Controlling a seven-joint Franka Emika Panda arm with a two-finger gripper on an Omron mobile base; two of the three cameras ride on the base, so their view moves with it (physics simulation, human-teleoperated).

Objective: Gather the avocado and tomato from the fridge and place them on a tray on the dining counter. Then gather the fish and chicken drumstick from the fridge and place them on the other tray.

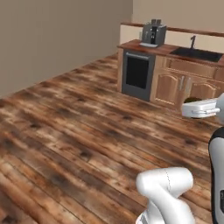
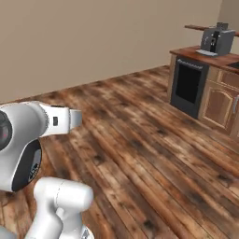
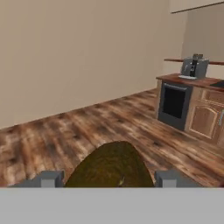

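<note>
An avocado (image 3: 109,166) is held between the gripper (image 3: 109,178) fingers, carried above the wooden floor (image 3: 87,127). Neither the dining tabletop nor a tray is shown. The grip is best kept firm and level while the base is driven toward the tray.

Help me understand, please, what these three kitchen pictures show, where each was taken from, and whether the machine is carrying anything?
This is a white robot arm on a driving base. Two cameras ride on the base behind the arm, one to its left and one to its right; the third sits on its hand. All look across a wooden floor towards a cabinet run with a dark oven, a coffee machine and a sink. In the hand view the pincer grips a dark green-brown rounded thing, likely the avocado, between its two fingers.
</note>
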